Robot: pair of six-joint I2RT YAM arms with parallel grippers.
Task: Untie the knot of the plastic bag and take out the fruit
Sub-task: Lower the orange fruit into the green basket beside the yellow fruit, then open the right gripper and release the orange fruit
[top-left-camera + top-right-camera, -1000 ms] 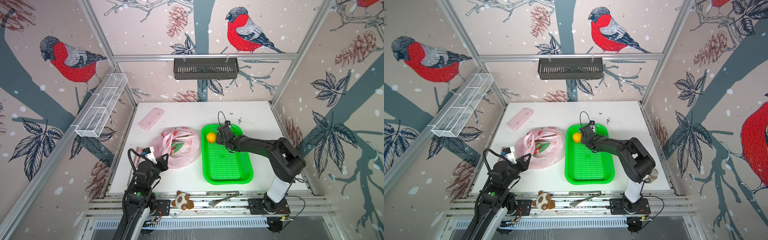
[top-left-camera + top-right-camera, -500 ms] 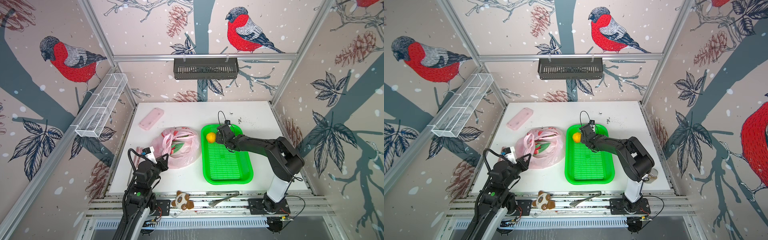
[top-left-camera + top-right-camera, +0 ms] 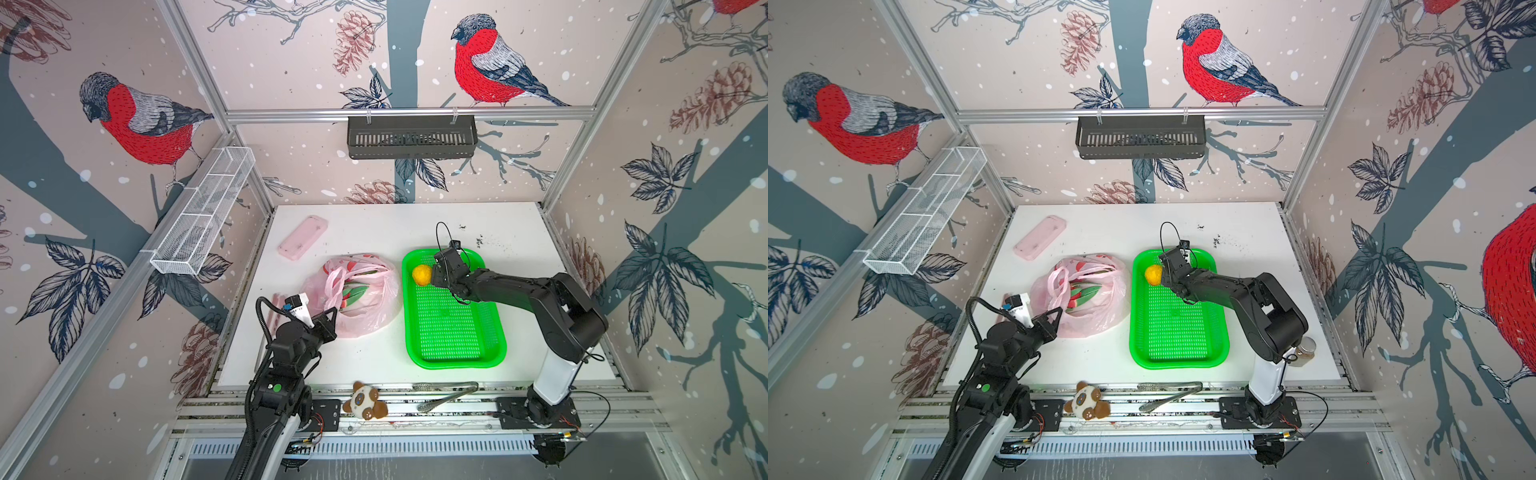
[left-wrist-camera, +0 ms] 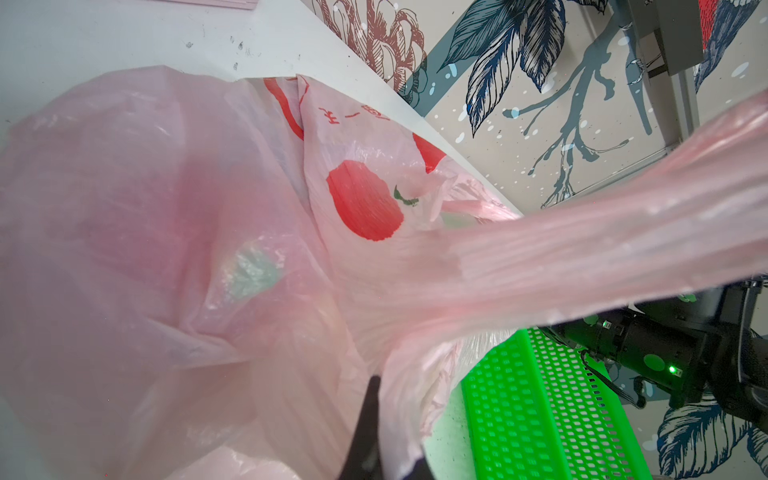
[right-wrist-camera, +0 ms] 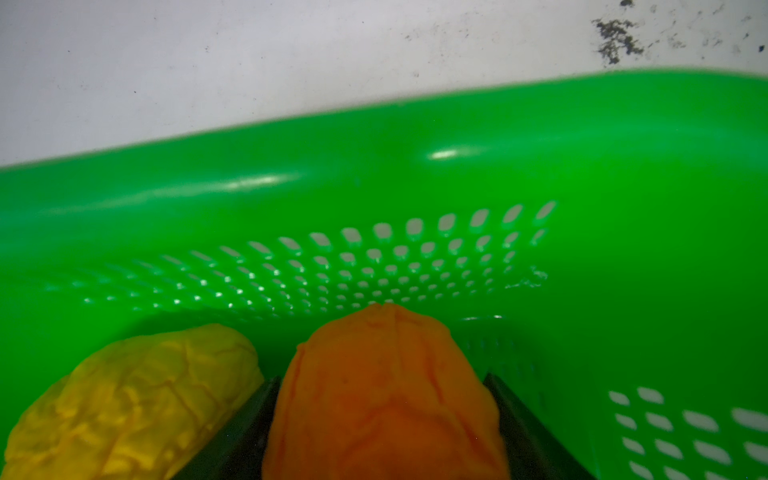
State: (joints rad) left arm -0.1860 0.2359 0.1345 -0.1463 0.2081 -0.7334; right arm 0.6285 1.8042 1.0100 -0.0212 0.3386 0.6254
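the thin translucent pale-pink plastic bag (image 3: 370, 318) lies on the white worktop (image 3: 374, 232) with its mouth gaping and its handle loops (image 3: 335, 282) loose, so the knot looks undone, though the top views are too coarse to be sure. the small yellow ball (image 3: 422, 275) and small orange ball (image 5: 382, 395) are out, in the far corner of the green perforated plastic tray (image 3: 453, 365). the magenta-red dragon fruits (image 3: 353, 291) lie inside the bag, so about half the emptying is left. the left end effector (image 3: 329, 321) is clamped shut on the bag's near edge. only the right wrist view shows the orange ball, between the jaws of the right end effector (image 3: 433, 277); whether they grip it i cannot tell.
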